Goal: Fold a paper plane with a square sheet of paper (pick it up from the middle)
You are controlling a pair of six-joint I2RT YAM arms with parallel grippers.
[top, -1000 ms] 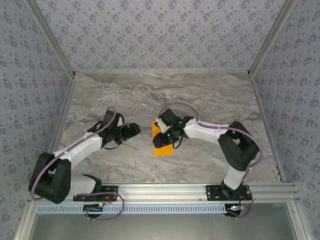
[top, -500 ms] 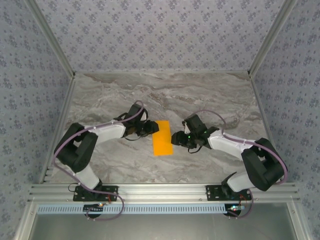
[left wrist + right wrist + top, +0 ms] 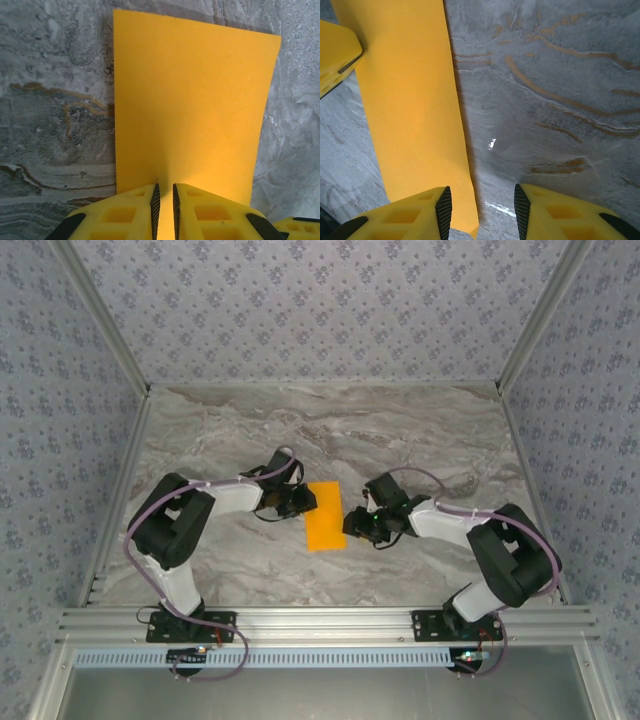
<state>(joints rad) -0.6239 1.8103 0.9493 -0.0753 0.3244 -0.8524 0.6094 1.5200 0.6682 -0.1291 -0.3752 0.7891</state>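
Your left gripper (image 3: 164,205) is almost closed over the paper's (image 3: 190,100) flat surface; you cannot tell if it grips. From above, your half-open, empty right gripper (image 3: 351,524) sits just right of it.

White-and-black arms (image 3: 235,497), purple cables (image 3: 410,471), yellow fingers (image 3: 125,212).

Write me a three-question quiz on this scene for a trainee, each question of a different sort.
1. True or false: the orange sheet of paper is already folded into a pointed dart.
2. Whose jaws stand wide apart? A) left gripper B) right gripper C) both
3. Fill in: in the left wrist view, the left gripper's nearly closed jaws are over the sheet's ____.
Key: 1 false, it lies as a flat rectangle; 2 B; 3 surface.
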